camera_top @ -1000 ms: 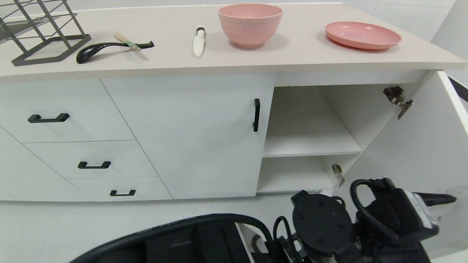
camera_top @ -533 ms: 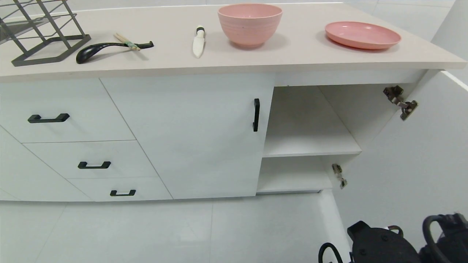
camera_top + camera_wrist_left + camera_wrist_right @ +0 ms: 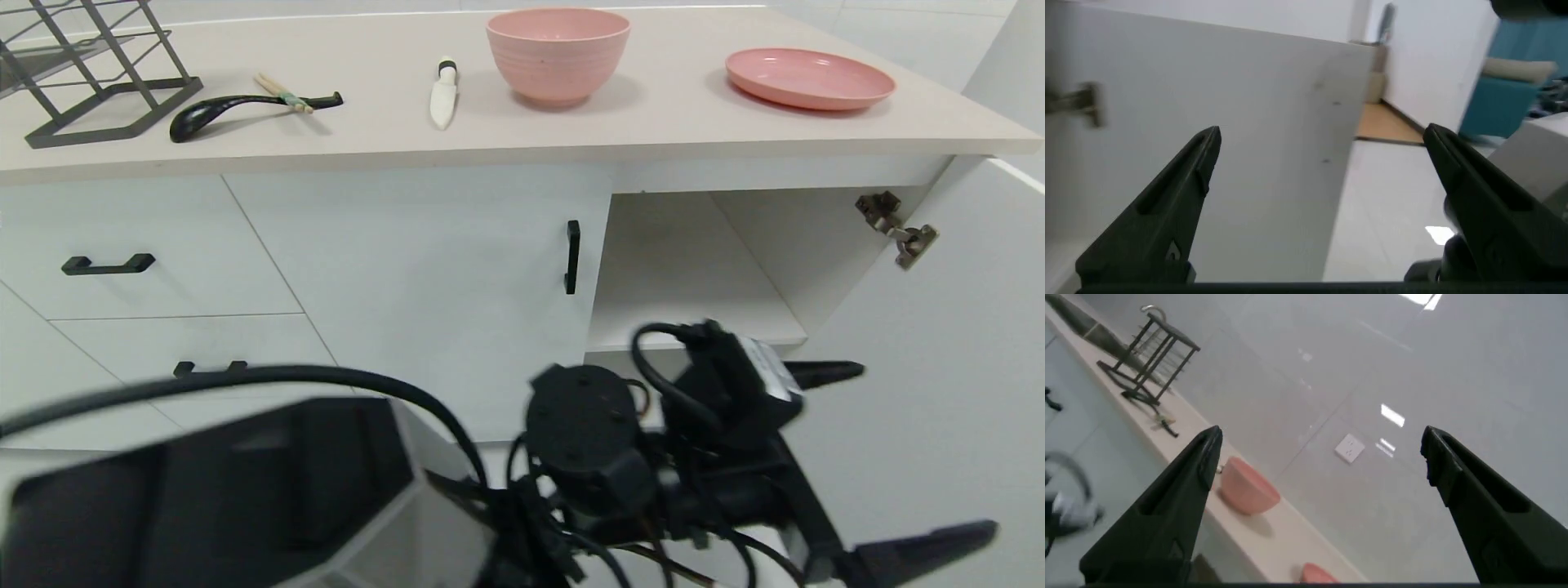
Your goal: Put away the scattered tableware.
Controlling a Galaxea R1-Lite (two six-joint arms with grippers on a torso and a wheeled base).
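Head view records the bowl [image 3: 558, 53] upright on the counter [image 3: 367, 135], judged light, rigid and slick-walled, best pinched at its rim; my left gripper [image 3: 1320, 131] and right gripper [image 3: 1320, 434] both stand spread and empty.

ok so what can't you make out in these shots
Cabinet space below the shelf, head view: hidden behind the left arm.
Wire rack, head view: top cut by the frame edge.
Pink plate, right wrist view: mostly cut off at the edge.
Door hinge, left wrist view: blurred.
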